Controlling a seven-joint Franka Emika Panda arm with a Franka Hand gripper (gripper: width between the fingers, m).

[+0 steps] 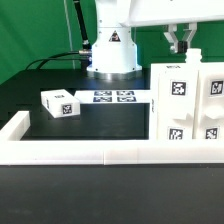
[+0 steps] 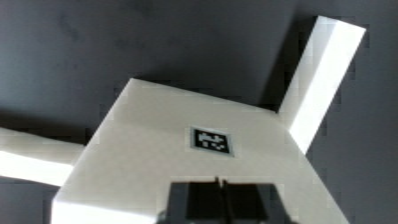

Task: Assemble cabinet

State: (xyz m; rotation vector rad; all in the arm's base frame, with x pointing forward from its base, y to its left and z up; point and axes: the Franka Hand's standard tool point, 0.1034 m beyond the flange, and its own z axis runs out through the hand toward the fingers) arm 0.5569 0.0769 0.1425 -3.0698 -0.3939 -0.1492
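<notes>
A white cabinet point(image 1: 183, 105) stands upright, with the robot's gripper point(image 1: 183, 46) directly above its top edge. The risk is that an off-centre push could tip or skid the cabinet. The dark fingers point(image 2: 192, 203) look nearly together. They do not pinch the cabinet.

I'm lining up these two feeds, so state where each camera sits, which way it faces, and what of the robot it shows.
Exterior view: off the arm, across the table from the robot base, facing it over the border rail; shows the base and the fingers above the cabinet body.
Wrist view: on the wrist, looking down on a white marked face; only the fingers show.
Shared: the fingers, and probably that face as the cabinet body's top.
</notes>
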